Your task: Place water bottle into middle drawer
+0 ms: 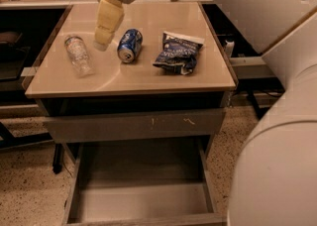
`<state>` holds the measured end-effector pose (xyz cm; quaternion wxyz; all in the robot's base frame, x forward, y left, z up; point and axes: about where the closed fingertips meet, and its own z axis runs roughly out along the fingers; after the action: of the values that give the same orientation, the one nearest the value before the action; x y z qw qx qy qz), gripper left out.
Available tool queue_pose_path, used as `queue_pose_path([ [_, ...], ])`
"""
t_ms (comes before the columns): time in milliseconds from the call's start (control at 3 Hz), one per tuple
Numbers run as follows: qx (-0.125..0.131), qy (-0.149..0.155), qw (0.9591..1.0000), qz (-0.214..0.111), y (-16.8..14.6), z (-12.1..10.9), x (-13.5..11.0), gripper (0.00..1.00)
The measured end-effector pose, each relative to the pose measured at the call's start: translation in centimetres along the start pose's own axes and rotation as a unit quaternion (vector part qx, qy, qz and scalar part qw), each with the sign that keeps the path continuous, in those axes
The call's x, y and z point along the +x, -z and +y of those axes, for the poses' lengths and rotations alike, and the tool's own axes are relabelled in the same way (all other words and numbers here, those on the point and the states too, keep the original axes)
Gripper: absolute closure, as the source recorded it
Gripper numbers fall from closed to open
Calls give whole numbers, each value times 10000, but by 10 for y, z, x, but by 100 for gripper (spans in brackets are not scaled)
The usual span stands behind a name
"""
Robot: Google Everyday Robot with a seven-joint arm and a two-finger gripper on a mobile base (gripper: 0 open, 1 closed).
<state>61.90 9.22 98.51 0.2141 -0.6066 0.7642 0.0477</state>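
Note:
The water bottle (79,55), clear and ribbed, lies on its side at the left of the tabletop. My gripper (103,43) hangs from the top of the view, cream-coloured, its tip well above the table between the bottle and the blue soda can (130,45). It is a little to the right of the bottle and holds nothing. The middle drawer (143,201) stands pulled out below the table, with a bare pale grey floor and low side walls.
A crumpled dark blue snack bag (177,52) lies right of the can. A shut grey drawer front (133,124) with pale scratch marks sits above the open drawer. My white arm body (277,160) fills the right side. A counter runs behind the table.

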Motion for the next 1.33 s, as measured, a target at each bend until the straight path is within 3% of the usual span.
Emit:
queue_pose_path([
  [667,-734,498,9958,-242,-46,14,-72,0],
  [1333,-727,461,9952,-456,-58,9,-85,0],
])
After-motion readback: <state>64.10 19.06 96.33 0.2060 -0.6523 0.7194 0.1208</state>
